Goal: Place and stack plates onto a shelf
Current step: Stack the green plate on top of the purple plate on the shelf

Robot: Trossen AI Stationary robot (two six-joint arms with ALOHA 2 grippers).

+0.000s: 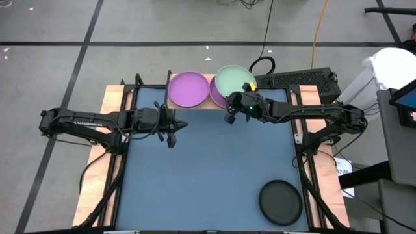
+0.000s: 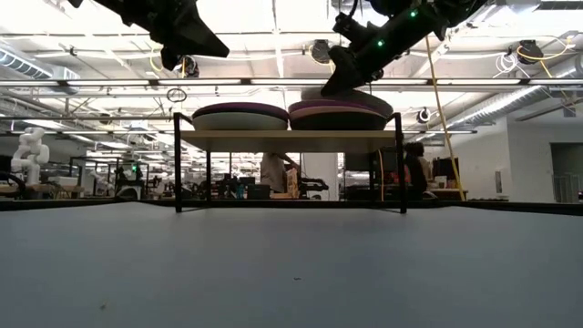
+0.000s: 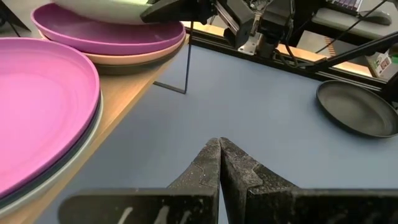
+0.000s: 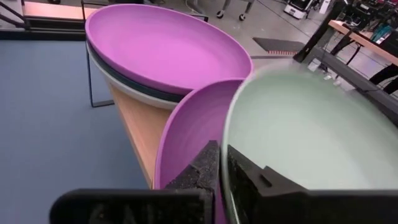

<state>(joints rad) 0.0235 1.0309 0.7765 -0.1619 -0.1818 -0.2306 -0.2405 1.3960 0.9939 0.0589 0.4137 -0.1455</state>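
The shelf stands at the table's far edge and carries two stacks of plates. The left stack is topped by a purple plate. The right stack shows a purple plate with a mint green plate over it. My right gripper is shut on this mint plate at the shelf's near side. My left gripper hangs shut and empty above the table, left of centre, near the shelf. A dark plate lies flat on the table by the near right corner. My right gripper pinches the mint green plate's near rim between its two fingers, one finger outside the rim and one finger inside the bowl. The fingers come from the table's right side, slanting slightly down. The plate sits tilted over the purple plate, its held side higher.
Under the left stack's purple plate lie a dark plate and a white plate. The shelf's thin black legs stand on the table. Open blue-grey tabletop stretches between the shelf and the near edge. Black frame rails run along the table's sides.
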